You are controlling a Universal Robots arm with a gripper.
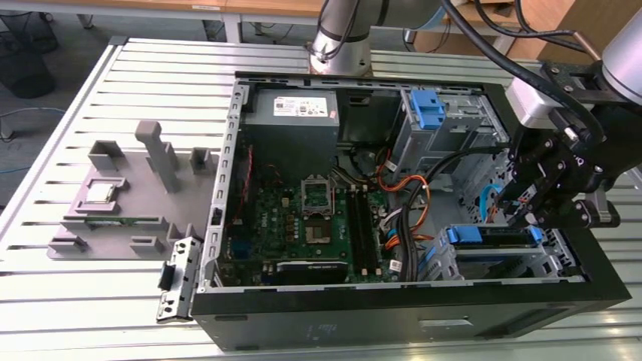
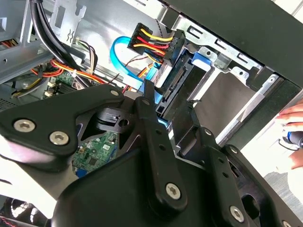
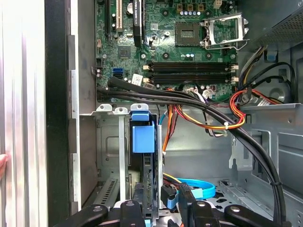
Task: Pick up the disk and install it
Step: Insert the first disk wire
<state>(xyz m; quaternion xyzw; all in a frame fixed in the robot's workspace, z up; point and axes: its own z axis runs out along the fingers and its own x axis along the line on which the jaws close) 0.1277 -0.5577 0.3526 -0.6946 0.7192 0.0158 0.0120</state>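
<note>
Smooth blue plastic on disk (image 3: 143, 138)

Case: the open black computer case (image 1: 401, 308) is lying on the slatted aluminium table (image 1: 71, 301).
Holder: the grey plastic holder (image 1: 120, 203) is sitting beside it, on the exterior view's left.
Disk: the silver rectangular metal disk (image 1: 497, 237) is sitting in the case's near bay, exterior view's right.
</note>
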